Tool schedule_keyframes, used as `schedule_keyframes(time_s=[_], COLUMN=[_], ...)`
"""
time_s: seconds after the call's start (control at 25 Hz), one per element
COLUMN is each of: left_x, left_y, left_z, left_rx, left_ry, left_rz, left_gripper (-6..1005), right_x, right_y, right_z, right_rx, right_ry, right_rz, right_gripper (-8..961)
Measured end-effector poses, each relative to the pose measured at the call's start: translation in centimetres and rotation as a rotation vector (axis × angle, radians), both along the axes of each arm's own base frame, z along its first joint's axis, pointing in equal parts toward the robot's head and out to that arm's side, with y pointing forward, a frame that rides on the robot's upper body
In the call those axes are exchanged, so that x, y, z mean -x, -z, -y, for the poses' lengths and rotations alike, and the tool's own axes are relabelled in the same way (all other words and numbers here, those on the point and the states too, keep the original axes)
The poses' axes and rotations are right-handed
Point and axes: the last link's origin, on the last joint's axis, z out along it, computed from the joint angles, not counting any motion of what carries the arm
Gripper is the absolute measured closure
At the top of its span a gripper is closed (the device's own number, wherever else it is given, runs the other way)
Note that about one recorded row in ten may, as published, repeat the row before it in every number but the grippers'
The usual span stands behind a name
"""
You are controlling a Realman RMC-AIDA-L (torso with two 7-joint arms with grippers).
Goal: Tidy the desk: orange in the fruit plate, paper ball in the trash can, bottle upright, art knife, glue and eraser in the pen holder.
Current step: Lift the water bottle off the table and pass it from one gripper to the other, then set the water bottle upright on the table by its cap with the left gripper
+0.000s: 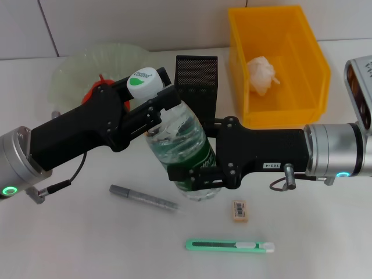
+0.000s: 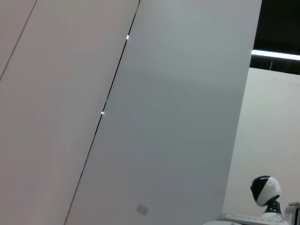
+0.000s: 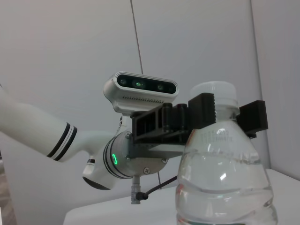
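A clear water bottle [image 1: 177,142] with a white-green cap [image 1: 142,81] and green label stands tilted at mid-table, cap leaning to the back left. My left gripper [image 1: 158,107] is shut on its neck just below the cap. My right gripper [image 1: 195,177] is shut around its lower body at the label. In the right wrist view the bottle [image 3: 225,183] fills the foreground with the left gripper [image 3: 225,115] clamped at the neck. A grey glue stick [image 1: 142,198], an eraser [image 1: 239,210] and a green art knife [image 1: 229,245] lie on the table in front.
A black mesh pen holder [image 1: 196,78] stands behind the bottle. A yellow bin [image 1: 308,64] at the back right holds a paper ball [image 1: 261,72]. A green fruit plate [image 1: 75,67] at the back left holds an orange [image 1: 100,87], partly hidden by my left arm.
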Motion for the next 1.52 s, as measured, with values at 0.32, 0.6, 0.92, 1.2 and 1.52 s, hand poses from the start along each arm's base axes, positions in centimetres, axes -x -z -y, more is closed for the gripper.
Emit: schedule_keyframes(time_s=[0.32,0.6,0.92,1.2,1.52], left_x=[-0.1,-0.2,0.0,0.2,1.3], left_y=[-0.1,-0.1,-0.1,-0.1,-0.8], left_z=[0.1,0.2,0.4,0.4,0.4], left_rx=[-0.004,-0.005,-0.011,-0.022,-0.112], left_ry=[0.016,0.026,0.030,0.042,0.037], left_rz=[0.003,0.004,-0.001,-0.027,-0.062], left_gripper=[568,568,568,567,567], right_x=[0.0,-0.5,-0.4,-1.9,-4.7], right_y=[0.1,0.0,-0.3,-1.2,-2.3], right_z=[0.1,0.4,0.8,1.2,2.8], right_rx=[0.004,-0.003,0.014,-0.026,-0.064], right_ry=[-0.008,-0.001,-0.010,0.047,0.134], right_rz=[-0.001,-0.022,-0.037,-0.056,-0.069], right_gripper=[169,163,125,115,114])
